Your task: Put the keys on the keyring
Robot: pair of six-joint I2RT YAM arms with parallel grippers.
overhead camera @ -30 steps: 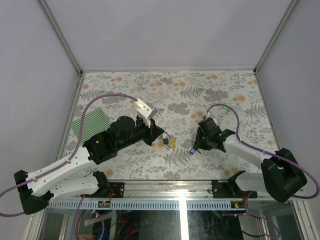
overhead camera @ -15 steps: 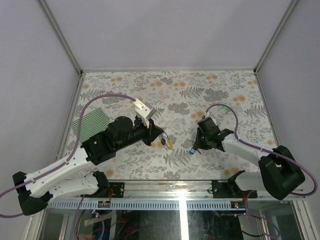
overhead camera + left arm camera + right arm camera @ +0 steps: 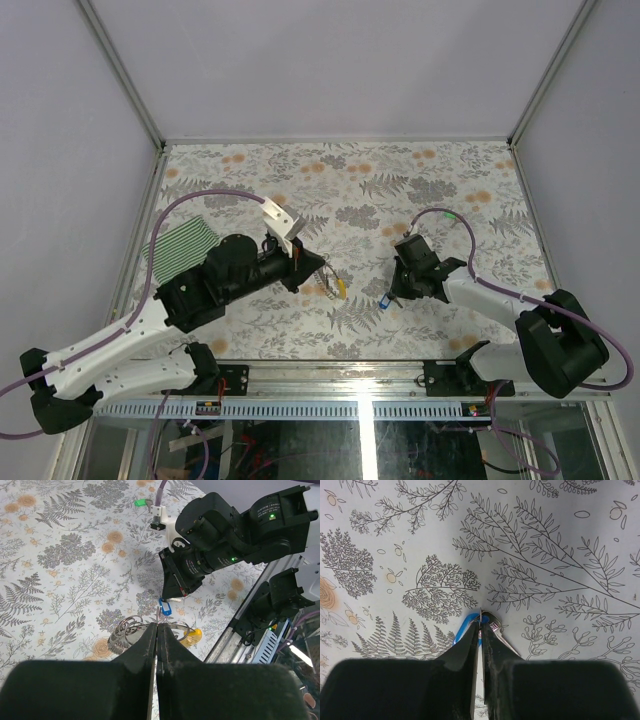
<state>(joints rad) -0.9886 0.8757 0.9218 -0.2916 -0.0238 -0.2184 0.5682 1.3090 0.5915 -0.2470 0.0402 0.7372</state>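
While the left gripper (image 3: 318, 272) has its fingers pressed together on the thin wire of the keyring (image 3: 129, 630), the right gripper (image 3: 392, 293) is pinching the blue key (image 3: 165, 606), also fully closed on it. The ring loops bulge out on both sides of the left tips. The yellow tag (image 3: 192, 636) hangs off to the right and near side.

Key relation: the keyring lies left of the blue key and a touch farther. The two are near but apart, with bare patterned table (image 3: 400, 180) showing between them. In the left wrist view the key sits straight ahead of the left fingertips, just beyond the ring, so the two grippers face each other tip to tip.

Key axis: in the right wrist view the blue head pokes out left of the tips and a bit of metal pokes out right. It looks held crosswise to the fingers. The blade is too small to read for sure, and I cannot tell which way the head's hole faces.

Judgement: each arm already holds its part, and the right arm carries the key. Closing the gap likely means a short leftward travel, lining the head's hole up with the wire. I cannot tell whether the ring has an open end facing the key.

The green key lies on the table beyond the right gripper.
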